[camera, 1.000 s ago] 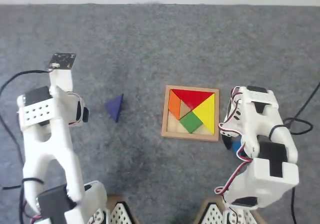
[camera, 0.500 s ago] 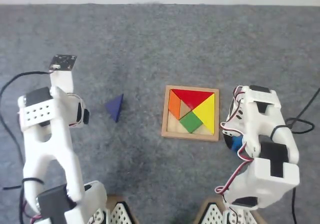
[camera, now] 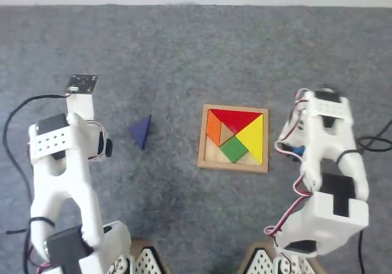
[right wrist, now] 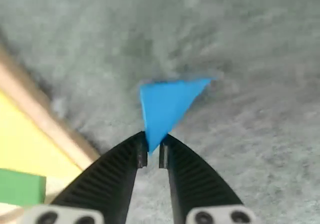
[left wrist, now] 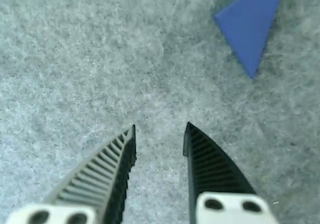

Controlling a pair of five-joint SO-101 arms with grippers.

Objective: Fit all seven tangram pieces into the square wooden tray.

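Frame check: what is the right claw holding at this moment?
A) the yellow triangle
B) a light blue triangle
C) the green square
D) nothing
B: the right wrist view shows the right claw shut on one corner of the light blue triangle.

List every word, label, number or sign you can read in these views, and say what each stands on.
Readable text: none.
The wooden tray, its coloured pieces, the dark blue triangle on the carpet and the light blue triangle in the right end effector are all plain.
Small circuit board by the left arm: any markings are too small to read.
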